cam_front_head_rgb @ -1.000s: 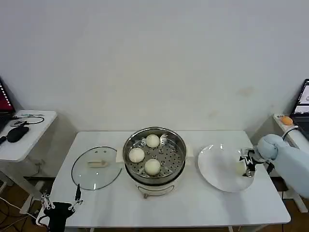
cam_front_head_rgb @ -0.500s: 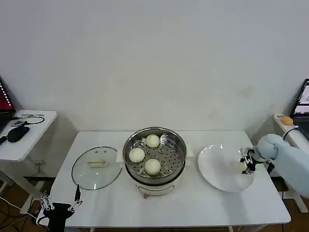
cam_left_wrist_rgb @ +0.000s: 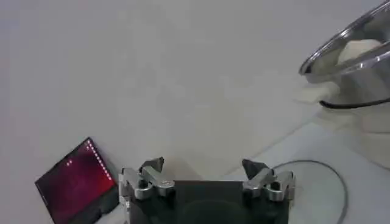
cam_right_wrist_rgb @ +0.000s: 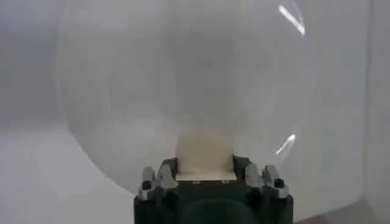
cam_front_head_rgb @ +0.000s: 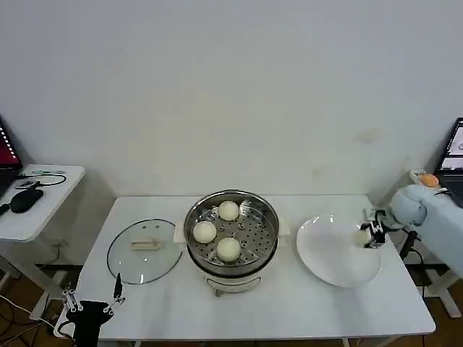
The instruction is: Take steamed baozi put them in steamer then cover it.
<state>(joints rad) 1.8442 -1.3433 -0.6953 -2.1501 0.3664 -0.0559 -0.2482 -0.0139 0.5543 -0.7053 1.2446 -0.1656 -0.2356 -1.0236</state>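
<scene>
Since the earlier frames the right gripper (cam_front_head_rgb: 368, 236) has risen off the white plate (cam_front_head_rgb: 325, 253) and now sits above its right rim, carrying the fourth baozi (cam_right_wrist_rgb: 205, 152) clamped between its fingers. Three baozi (cam_front_head_rgb: 228, 249) lie in the steamer (cam_front_head_rgb: 231, 231) at table centre. The cover (cam_front_head_rgb: 145, 250) rests flat left of the steamer. The left gripper (cam_left_wrist_rgb: 206, 175) hangs parked above the table's front-left corner, fingers spread, empty.
</scene>
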